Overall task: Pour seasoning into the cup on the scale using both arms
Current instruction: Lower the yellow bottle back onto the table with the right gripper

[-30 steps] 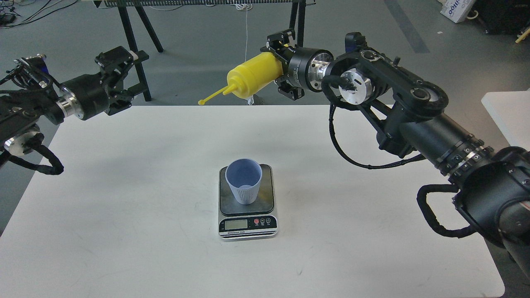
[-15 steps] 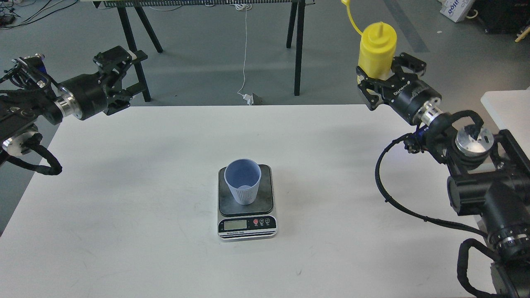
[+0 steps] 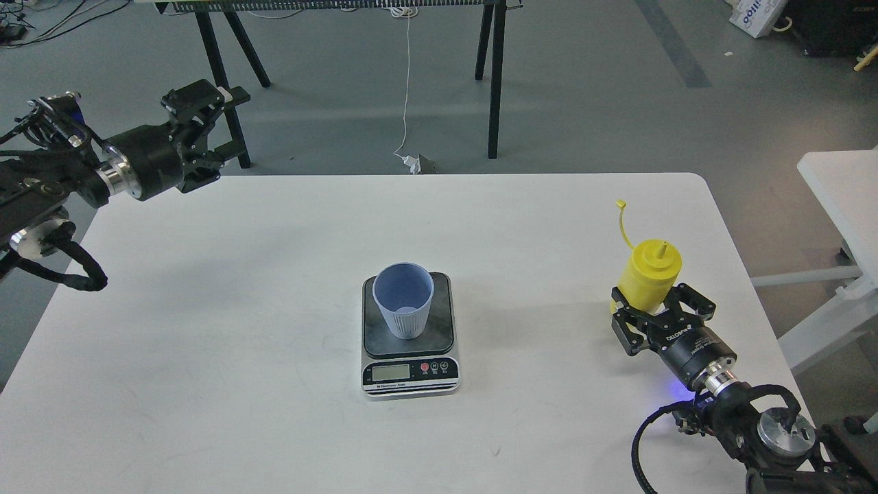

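The light-blue ribbed cup (image 3: 403, 300) stands upright on the dark plate of the scale (image 3: 410, 372) at the table's middle. The yellow seasoning bottle (image 3: 651, 269) stands upright near the table's right edge, nozzle up, with its cap hanging open on its tether (image 3: 623, 219). My right gripper (image 3: 657, 303) comes in from the lower right, low over the table, with its fingers closed around the bottle's lower part. My left gripper (image 3: 200, 130) hangs over the table's far left corner, its fingers spread and empty, far from the cup.
The white table (image 3: 206, 329) ends just right of the bottle. A second white table (image 3: 840, 185) stands further right. Black trestle legs (image 3: 494, 75) and a hanging cable stand on the floor behind.
My right arm swung the bottle from tilted above the table's far middle, to the right, then down onto the table near its right edge. The left arm barely moved.
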Robot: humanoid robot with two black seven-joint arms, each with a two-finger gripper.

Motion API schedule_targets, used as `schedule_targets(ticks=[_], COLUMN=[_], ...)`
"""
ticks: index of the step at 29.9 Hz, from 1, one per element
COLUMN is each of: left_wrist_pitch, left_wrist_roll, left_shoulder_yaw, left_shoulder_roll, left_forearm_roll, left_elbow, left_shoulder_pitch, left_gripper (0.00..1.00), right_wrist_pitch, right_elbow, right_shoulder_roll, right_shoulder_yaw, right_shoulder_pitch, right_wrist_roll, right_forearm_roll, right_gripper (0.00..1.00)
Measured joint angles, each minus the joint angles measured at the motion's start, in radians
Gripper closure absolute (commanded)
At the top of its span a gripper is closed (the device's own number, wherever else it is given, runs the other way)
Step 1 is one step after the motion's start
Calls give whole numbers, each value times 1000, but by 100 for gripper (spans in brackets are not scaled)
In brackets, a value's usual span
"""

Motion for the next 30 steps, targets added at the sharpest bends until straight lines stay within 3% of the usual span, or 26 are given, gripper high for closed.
schedule_targets(ticks=[3,9,10,13,16,21,30], left_wrist_pitch=[0,0,0,0,0,0,0], left_wrist_roll=[0,0,0,0,0,0,0], left_shoulder_yaw=[0,1,1,0,0,1,2], left_shoulder_roll=[5,11,11,11,11,10,9], left_forearm_roll=[0,0,0,0,0,0,0], left_elbow=[0,0,0,0,0,0,0], left_shoulder_pitch=[2,3,3,3,3,3,4], left_gripper=[1,1,1,1,1,1,1], right_wrist_pitch=[0,0,0,0,0,0,0], right_elbow=[-2,-2,-1,2,9,15,17], right_shoulder_roll=[15,32,33,33,33,31,-1], right_shoulder_yaw=[-3,-49,-60,-87,-104,-106,-93], right_shoulder_pitch=[-4,-5,-5,-4,-7,-13,-34], right_wrist_roll=[0,0,0,0,0,0,0], right_forearm_roll=[-1,-3,-3,-2,-2,-1,4], right_gripper=[74,60,55,26,16,7,6])
